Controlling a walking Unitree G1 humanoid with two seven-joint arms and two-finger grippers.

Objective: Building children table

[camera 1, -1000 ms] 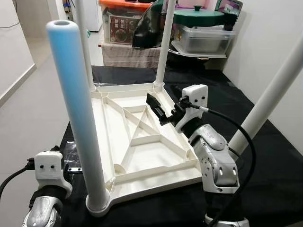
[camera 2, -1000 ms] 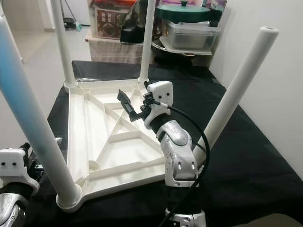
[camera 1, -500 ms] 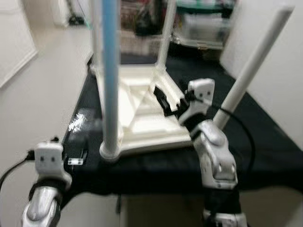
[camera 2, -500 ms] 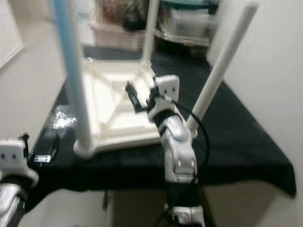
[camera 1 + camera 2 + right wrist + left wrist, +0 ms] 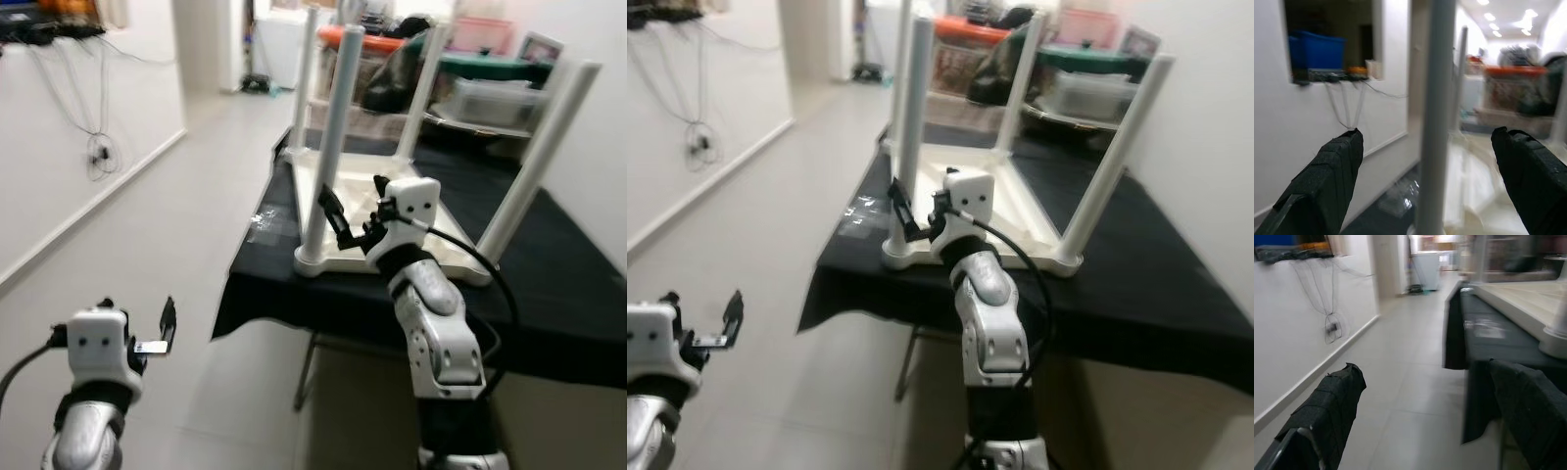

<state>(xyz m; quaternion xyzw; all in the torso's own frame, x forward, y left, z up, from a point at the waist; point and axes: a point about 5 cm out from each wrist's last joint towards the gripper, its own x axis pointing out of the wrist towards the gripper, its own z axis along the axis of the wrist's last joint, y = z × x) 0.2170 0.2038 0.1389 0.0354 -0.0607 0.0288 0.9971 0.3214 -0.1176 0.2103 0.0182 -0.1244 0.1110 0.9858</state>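
The white children table [image 5: 446, 257] lies upside down on a black-covered table [image 5: 573, 294], its four legs pointing up. My right gripper [image 5: 350, 223] is open at the table's near edge, well above the base of the near-left leg [image 5: 331, 147]. In the right wrist view that leg [image 5: 1435, 117] stands ahead between the two spread fingers [image 5: 1327, 176], apart from them. My left gripper [image 5: 137, 318] hangs open and holding nothing over the floor, well short of the black table; its fingers [image 5: 1327, 411] frame bare tiles.
Storage boxes and tubs [image 5: 490, 93] are stacked behind the black table. A white wall with dangling cables [image 5: 98, 147] runs along the left. Light tiled floor [image 5: 186, 225] lies between me and the table. A clear plastic bag [image 5: 263, 220] sits on the cloth's left edge.
The whole view has pulled back, so the table now looks farther and smaller, with floor in front. Both grippers stay open; the right one has drawn back from over the tabletop to the near-left leg.
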